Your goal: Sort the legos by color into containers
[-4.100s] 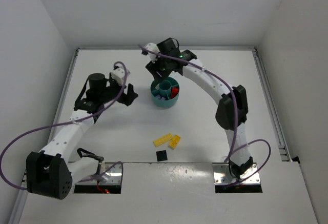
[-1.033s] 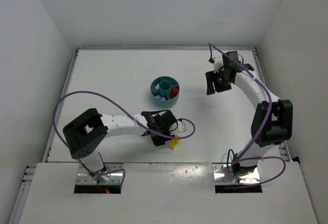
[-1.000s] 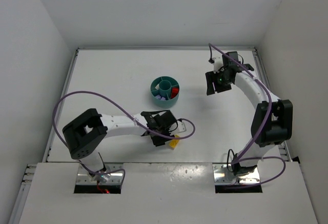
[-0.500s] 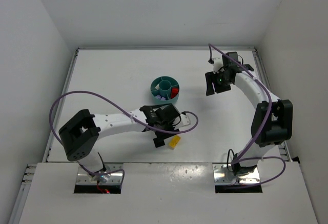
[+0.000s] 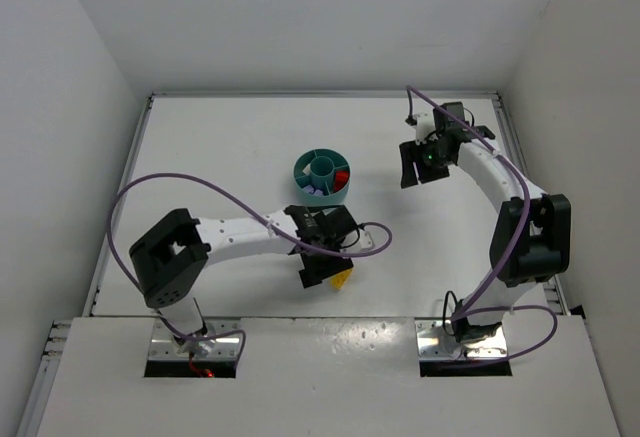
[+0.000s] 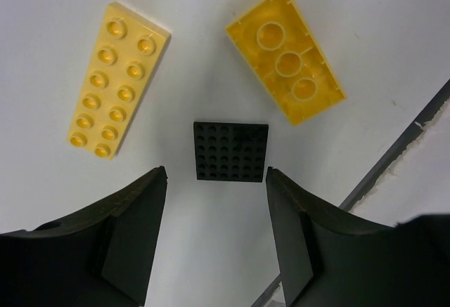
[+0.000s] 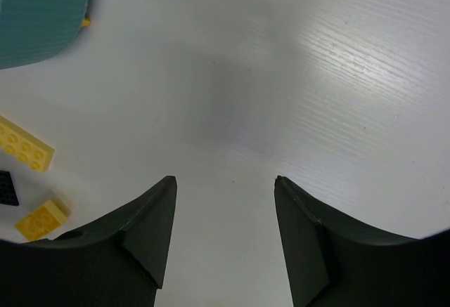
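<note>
In the left wrist view my left gripper (image 6: 214,175) is open and empty, hovering over a small black square plate (image 6: 231,151) that lies just ahead of its fingertips. A flat pale yellow studded plate (image 6: 118,80) lies at upper left. A yellow brick (image 6: 285,55) lies upside down at upper right. In the top view the left gripper (image 5: 320,265) hides most of these; only the yellow brick (image 5: 341,279) shows. The teal dish (image 5: 322,179) holds red pieces (image 5: 343,174) and purple and white ones (image 5: 315,190). My right gripper (image 5: 415,172) is open and empty, right of the dish.
The right wrist view shows the dish wall (image 7: 39,12) at top left and the yellow plate (image 7: 24,145), black plate (image 7: 7,187) and yellow brick (image 7: 42,219) at the left edge. A metal strip (image 6: 394,159) marks the table's near edge beside the legos.
The right gripper left the dish and swung to the right. The left gripper came from left of the dish to the near legos and has shifted slightly nearer over them in the last half second.
</note>
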Tool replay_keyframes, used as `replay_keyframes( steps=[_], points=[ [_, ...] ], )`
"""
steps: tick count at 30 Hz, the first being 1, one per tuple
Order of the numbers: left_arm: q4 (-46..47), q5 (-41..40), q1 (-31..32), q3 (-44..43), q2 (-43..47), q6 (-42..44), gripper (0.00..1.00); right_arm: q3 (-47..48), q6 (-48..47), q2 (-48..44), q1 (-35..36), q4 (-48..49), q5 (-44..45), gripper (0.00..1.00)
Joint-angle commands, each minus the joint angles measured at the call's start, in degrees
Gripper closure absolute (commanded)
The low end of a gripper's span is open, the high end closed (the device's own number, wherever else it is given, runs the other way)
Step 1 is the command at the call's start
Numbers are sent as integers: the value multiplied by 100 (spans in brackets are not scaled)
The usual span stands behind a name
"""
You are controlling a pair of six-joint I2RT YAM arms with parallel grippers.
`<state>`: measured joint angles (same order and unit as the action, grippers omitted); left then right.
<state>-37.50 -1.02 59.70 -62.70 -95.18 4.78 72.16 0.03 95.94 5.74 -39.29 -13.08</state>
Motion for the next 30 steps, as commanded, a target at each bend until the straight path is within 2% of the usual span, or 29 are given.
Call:
replay_keyframes(
  steps=[1,6,11,30],
  points=[
    [-319,49,77,-340,-238,-126,36,9,-56,-190,-20,53,-238,41],
    [-372,49,77,-585,-545,-179,28,61,-109,-190,-20,0,-291,41],
    [-486,49,77,-639,-791,-231,25,61,-109,-137,-20,-53,-344,41],
    [-145,392,77,-305,-1029,15,25,114,-161,30,-20,-105,-397,41]
  ],
)
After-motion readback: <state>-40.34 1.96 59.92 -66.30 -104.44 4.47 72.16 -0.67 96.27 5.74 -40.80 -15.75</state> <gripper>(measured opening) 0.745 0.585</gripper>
